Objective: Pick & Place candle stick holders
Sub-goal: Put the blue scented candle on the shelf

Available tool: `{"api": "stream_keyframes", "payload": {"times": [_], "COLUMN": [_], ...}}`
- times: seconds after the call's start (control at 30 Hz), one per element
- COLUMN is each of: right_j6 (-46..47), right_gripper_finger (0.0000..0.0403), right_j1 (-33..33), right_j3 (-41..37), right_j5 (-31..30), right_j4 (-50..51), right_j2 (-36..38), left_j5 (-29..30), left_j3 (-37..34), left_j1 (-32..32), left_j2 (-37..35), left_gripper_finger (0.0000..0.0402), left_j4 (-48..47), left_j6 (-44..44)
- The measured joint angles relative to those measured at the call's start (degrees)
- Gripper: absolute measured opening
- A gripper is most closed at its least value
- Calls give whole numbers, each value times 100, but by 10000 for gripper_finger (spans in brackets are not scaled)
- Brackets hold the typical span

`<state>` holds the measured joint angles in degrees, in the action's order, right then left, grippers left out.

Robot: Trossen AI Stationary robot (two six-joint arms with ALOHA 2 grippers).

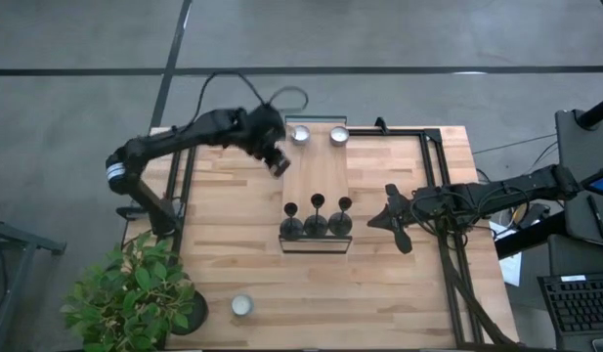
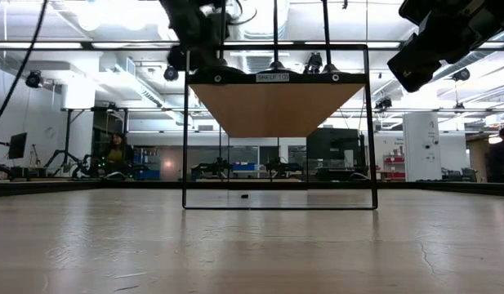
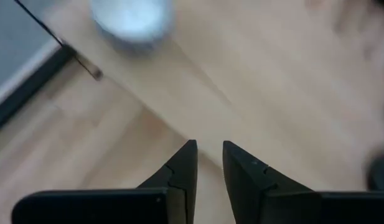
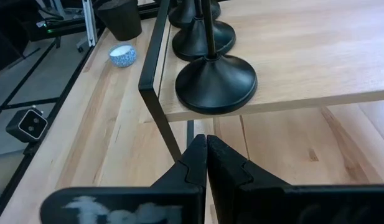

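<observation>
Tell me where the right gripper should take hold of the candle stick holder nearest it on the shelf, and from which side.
Grip the thin upright stem of the nearest candle stick holder, above its flared disc base. Come in level from the right gripper's own side. That holder stands at the open end of the row, near the wooden shelf's front edge, and the other two block its far side. The base looks too wide to pinch.

Small white label on shelf (image 2: 275,106) front edge; reads "SHELF" and a number
</observation>
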<state>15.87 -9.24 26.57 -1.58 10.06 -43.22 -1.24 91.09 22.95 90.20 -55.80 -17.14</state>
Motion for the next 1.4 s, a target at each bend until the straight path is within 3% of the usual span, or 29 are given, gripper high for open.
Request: {"api": "stream_keyframes", "payload": {"times": [0.1,0.47,0.77,0.93,1.4], "right_j6": [1,93,111,136,355], "right_gripper_finger": [8,8,8,8,8], "right_j1": [0,0,0,0,0], "right_j3": [-51,-164,-164,-164,-214], "right_j5": [0,4,5,4,7], "right_j4": [-2,-17,-191,-314,-314], "right_j2": [2,0,0,2,2], "left_j5": [92,678,628,555,460], "left_j3": [-282,-1919,-3192,-3422,-3712], "left_j1": [-578,-3310,-5075,-5419,-6127], "left_j2": [-330,-1217,-1125,-1029,-574], "left_gripper_finger": [72,72,71,71,71], "left_j4": [-443,-363,1409,1779,2224], "left_j6": [-187,-1332,-2238,-2902,-3450]}}
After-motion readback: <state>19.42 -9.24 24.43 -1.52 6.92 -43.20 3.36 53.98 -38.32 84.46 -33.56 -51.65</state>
